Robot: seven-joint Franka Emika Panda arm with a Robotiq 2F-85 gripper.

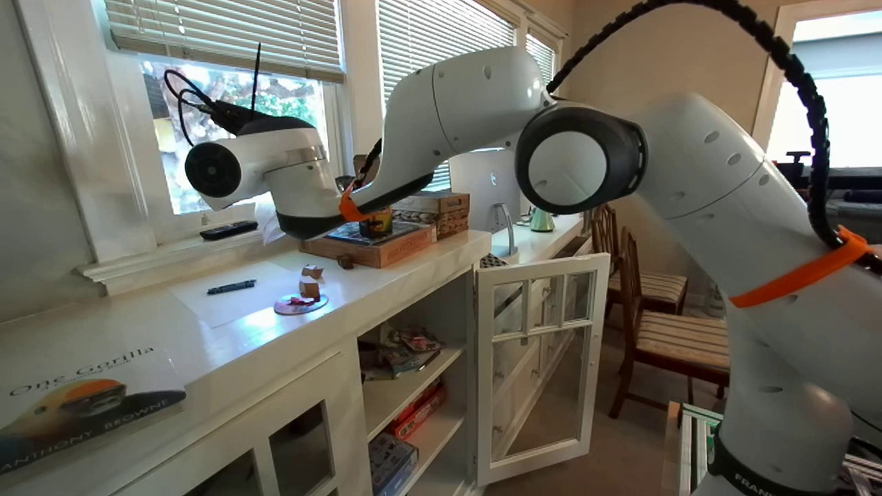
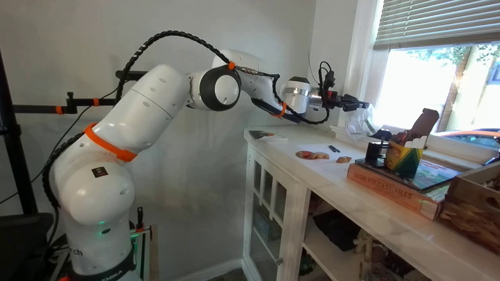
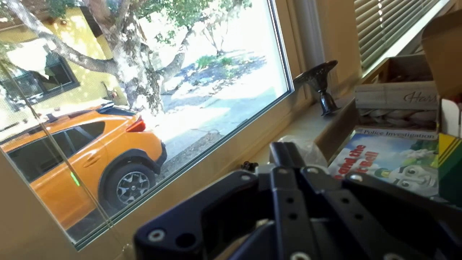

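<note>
My gripper [image 2: 365,105] reaches level toward the window, above the sill and the white cabinet top [image 2: 390,203]. In the wrist view, the two black fingers of the gripper [image 3: 286,153] stand pressed together. A clear, crumpled plastic bag [image 2: 360,123] hangs from the fingertips, and part of the bag [image 3: 310,151] shows behind them in the wrist view. Below lie a white paper sheet [image 1: 207,303], a black marker [image 1: 231,286], a round colourful disc [image 1: 286,306] and small folded brown pieces [image 1: 309,288]. The arm hides the fingers in an exterior view.
A window frame [image 3: 202,195] rises close beside the gripper. On the sill are a black remote [image 1: 229,230] and a dark metal stand [image 3: 326,90]. An orange box [image 2: 384,187] carries a crayon box [image 2: 406,166]. A cabinet door [image 1: 586,365] stands ajar; a book [image 1: 83,406] lies leftmost.
</note>
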